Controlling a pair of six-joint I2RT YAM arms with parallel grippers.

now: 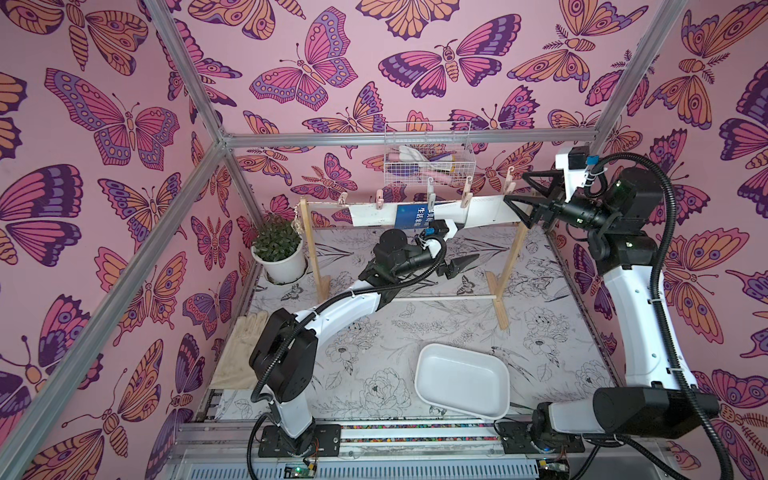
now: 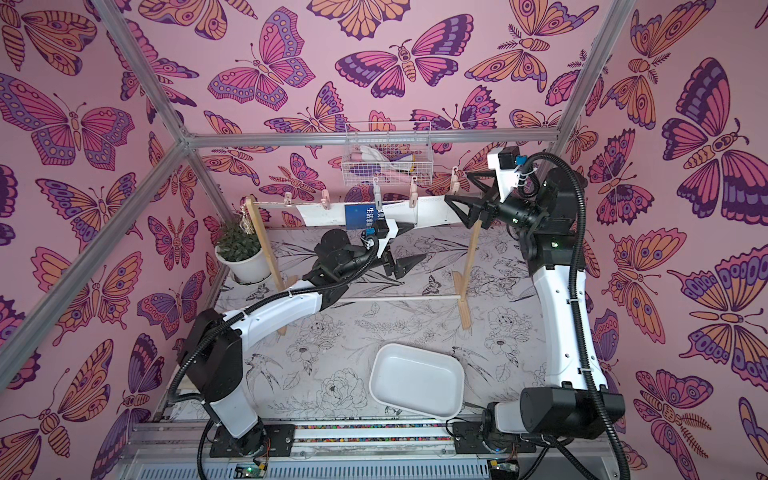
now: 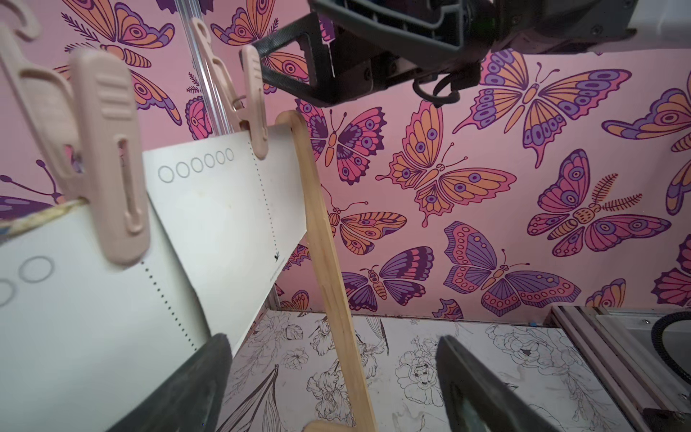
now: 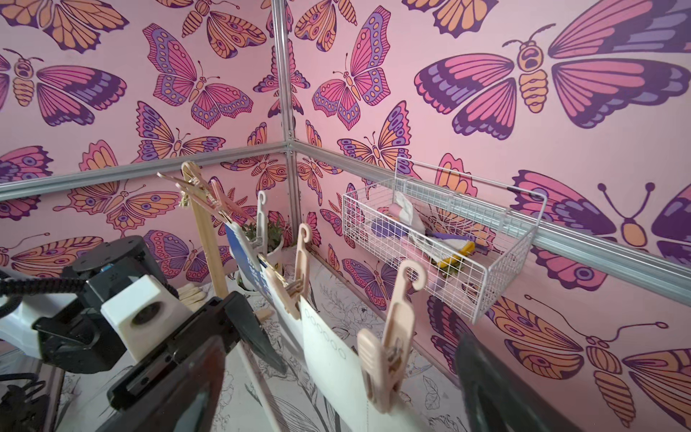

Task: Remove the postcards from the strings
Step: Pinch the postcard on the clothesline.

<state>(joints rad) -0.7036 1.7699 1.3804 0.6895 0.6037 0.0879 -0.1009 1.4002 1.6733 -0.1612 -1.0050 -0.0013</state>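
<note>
Postcards (image 1: 372, 215) hang lengthwise on the string (image 3: 41, 215), the end card's (image 4: 336, 362) clothespin (image 4: 389, 355) between the right gripper's (image 1: 514, 187) spread, empty jaws, the left gripper (image 3: 334, 340) likewise spread beneath.

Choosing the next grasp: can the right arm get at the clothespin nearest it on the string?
Probably yes. The right hand is open and, in the right wrist view, that pink clothespin hangs between its fingers with nothing blocking.

Under the postcards (image 1: 486, 212) I've got open mat (image 1: 415, 328) to move through — the right wooden post (image 1: 512, 257) and clothespins (image 1: 466, 197) crowd that far end.
</note>
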